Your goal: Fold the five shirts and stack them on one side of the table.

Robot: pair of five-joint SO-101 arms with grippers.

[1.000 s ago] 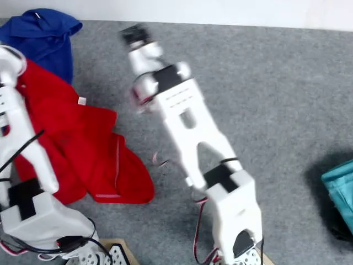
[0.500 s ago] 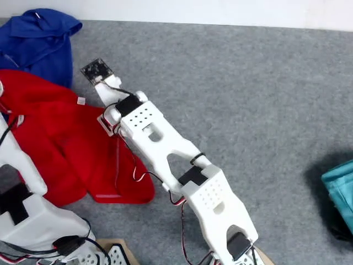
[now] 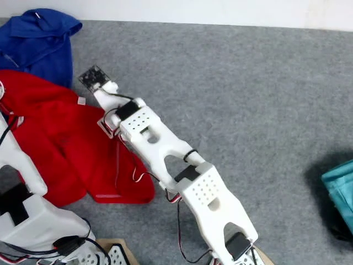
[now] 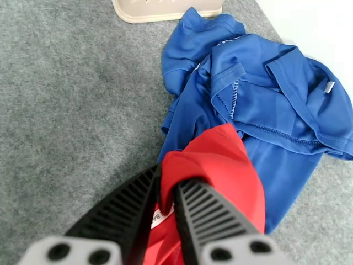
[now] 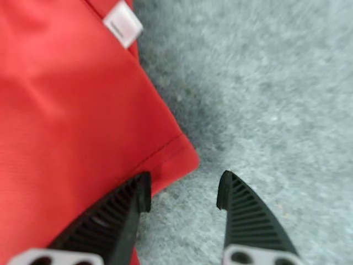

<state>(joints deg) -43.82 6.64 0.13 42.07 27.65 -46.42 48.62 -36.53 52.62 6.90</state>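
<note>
A red shirt (image 3: 60, 143) lies spread at the table's left, with a white label (image 3: 81, 100) near its far edge. My left gripper (image 4: 168, 176) is shut on a fold of the red shirt (image 4: 215, 165), just short of the crumpled blue shirt (image 4: 259, 99). The blue shirt (image 3: 41, 38) fills the far left corner. My right arm (image 3: 160, 149) stretches diagonally to the red shirt's right corner. My right gripper (image 5: 185, 182) is open, one finger over the red shirt's (image 5: 71, 127) hem and the other over bare carpet, close to the label (image 5: 122, 23).
A teal shirt (image 3: 339, 187) lies at the right edge. The grey carpeted table (image 3: 248, 88) spreads wide to the right of the arms. A beige container's rim (image 4: 165, 10) stands beyond the blue shirt. The left arm (image 3: 22, 165) rises along the left edge.
My right arm swung left and came down to the red shirt's right corner. The left arm shifted toward the left edge, and the red shirt lies much as before.
</note>
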